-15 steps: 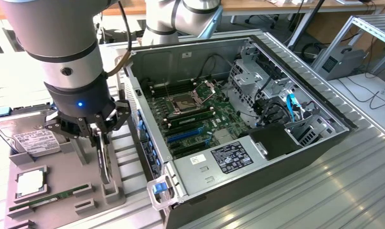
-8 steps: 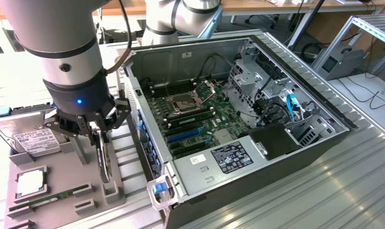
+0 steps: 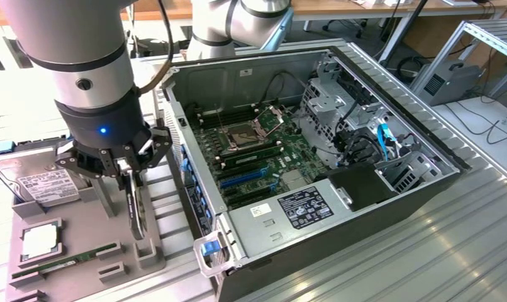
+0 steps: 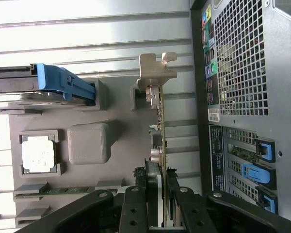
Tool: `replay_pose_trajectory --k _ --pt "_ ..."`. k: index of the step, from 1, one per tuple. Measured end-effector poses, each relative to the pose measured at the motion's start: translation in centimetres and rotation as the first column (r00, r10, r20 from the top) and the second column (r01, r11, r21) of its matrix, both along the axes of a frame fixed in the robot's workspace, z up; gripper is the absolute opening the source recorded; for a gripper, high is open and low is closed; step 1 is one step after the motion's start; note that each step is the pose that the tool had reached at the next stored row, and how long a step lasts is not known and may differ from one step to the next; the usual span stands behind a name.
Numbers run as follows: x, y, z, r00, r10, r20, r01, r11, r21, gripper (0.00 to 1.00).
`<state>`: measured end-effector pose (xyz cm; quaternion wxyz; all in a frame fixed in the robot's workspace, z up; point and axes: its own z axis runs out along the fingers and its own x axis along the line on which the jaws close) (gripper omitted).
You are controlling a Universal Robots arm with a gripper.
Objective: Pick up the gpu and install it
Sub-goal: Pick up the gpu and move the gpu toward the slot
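The gripper (image 4: pixel 157 175) is clamping the gpu (image 4: pixel 160 121) edge-on, with black jointed fingers (image 4: pixel 136 196) pressing on both faces. The fingers are hiding the card's near end, and its fan face is turning away from the wrist camera, so just a thin green-brown edge is showing. Its dull silver bracket (image 4: pixel 155 70), bent and notched, is sticking out at the far end. In the exterior view the gripper (image 3: pixel 129 179) is hanging over the matte grey tray (image 3: pixel 85 217), and the gpu (image 3: pixel 137 211) is standing upright in it as a narrow dark strip. Whether its lower edge is sitting in the tray's slot or clearing it is hard to make out. Around it, the tray is holding a square metal-topped cpu (image 3: pixel 39 242), a long green ram stick (image 3: pixel 65 259) and a boxy drive (image 3: pixel 37 179) with a white label, partly covered by the arm. Just beside the tray, toward the exterior view's right, the open case (image 3: pixel 182 157) is lying on a ribbed aluminium table (image 3: pixel 455 239), baring a green motherboard (image 3: pixel 253 157). Its far edge is lying in front of another arm's grey joints.
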<state>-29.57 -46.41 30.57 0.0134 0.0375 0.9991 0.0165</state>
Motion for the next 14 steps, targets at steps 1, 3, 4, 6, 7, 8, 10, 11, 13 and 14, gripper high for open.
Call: replay_pose_trajectory --k 1,3,4,6,7,8,10,11,13,14 --pt "0.0 0.0 0.06 1.0 0.0 0.0 0.0 1.0 0.0 0.27" --pt "0.0 0.0 0.19 1.0 0.0 0.0 0.0 1.0 0.0 0.27" --pt "0.0 0.0 0.24 1.0 0.0 0.0 0.0 1.0 0.0 0.27" --pt "0.0 0.0 0.36 1.0 0.0 0.0 0.0 1.0 0.0 0.27" --pt "0.0 0.0 0.42 1.0 0.0 0.0 0.0 1.0 0.0 0.27" --pt "0.0 0.0 0.47 1.0 0.0 0.0 0.0 1.0 0.0 0.27" --pt "0.0 0.0 0.56 1.0 0.0 0.0 0.0 1.0 0.0 0.27" --pt "0.0 0.0 0.61 1.0 0.0 -0.0001 0.0 1.0 0.0 0.27" --pt "0.0 0.0 0.76 1.0 0.0 -0.0001 0.0 1.0 0.0 0.27" --pt "0.0 0.0 0.84 1.0 0.0 -0.0001 0.0 1.0 -0.0001 0.27"
